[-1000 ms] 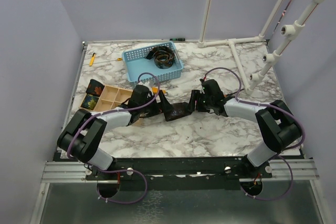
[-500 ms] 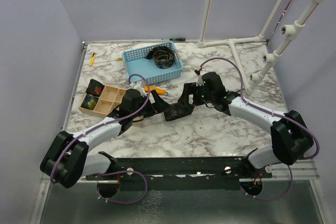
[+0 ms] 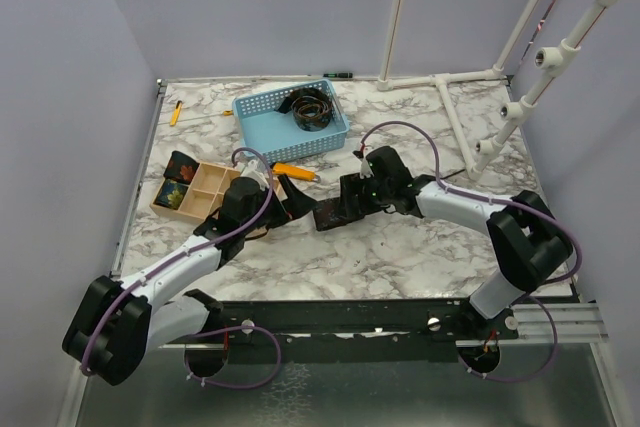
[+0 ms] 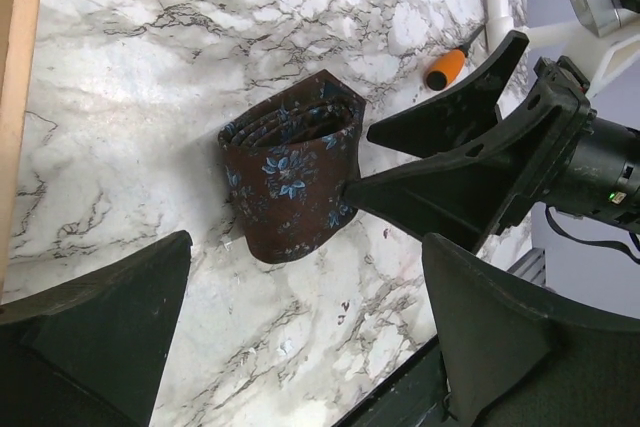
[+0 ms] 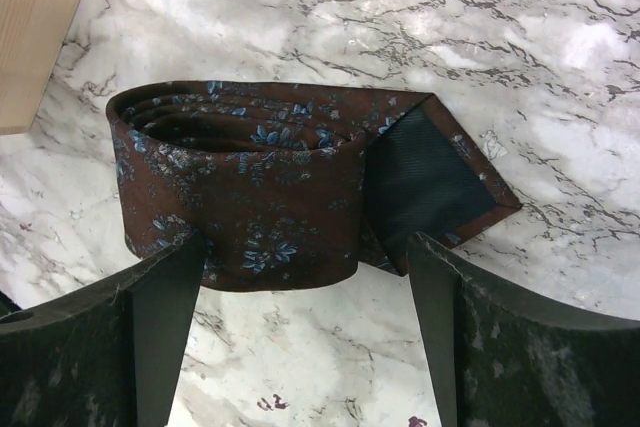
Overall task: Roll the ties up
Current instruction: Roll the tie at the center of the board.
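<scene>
We see the left claw [image 4: 305, 242] and right claw [image 5: 305, 239] both spread wide, holding nothing — the rolled tie [image 5: 250, 177] lies on the table [image 3: 420, 247].

Left gripper [image 3: 292, 199]: jaws spread wide, empty; arm stretched forward, low. Right gripper [image 3: 345, 199]: jaws spread too, gripping nothing; arm bent inward. The two face each other, near but apart.

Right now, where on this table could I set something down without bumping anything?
Bare: the near strip of table in front of the rolled tie, between the arms; and the back stretch between blue basket and white pipes. Crowded: the middle, where left gripper and right gripper flank the tie, beside wooden box and yellow-handled tool.
</scene>
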Robot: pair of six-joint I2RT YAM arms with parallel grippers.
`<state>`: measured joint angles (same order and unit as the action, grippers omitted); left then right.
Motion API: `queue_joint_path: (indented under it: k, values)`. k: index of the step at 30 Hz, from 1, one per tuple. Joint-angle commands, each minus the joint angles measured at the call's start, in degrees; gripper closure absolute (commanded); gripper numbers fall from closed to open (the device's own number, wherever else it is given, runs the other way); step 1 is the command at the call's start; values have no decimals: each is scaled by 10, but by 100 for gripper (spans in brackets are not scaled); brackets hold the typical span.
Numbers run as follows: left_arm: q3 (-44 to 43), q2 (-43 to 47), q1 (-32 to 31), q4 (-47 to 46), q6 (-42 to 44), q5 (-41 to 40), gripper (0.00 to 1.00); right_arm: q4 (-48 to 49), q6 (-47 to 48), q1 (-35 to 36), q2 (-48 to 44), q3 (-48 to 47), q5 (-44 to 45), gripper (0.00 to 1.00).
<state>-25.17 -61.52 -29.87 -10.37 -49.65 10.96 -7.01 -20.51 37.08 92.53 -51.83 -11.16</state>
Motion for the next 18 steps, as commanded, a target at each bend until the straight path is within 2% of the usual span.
queue_joint_path:
  k: [1,7,18]
  values:
    - [12,-1,-3,3,10,1,2,-17,-3,-1,14,-5,50,19]
    - [16,-18,-3,-17,12,20,2,-2,-25,-15,21,6,54,19]
    - [0,-64,-3,-46,17,35,2,41,-60,-56,26,35,-3,20]
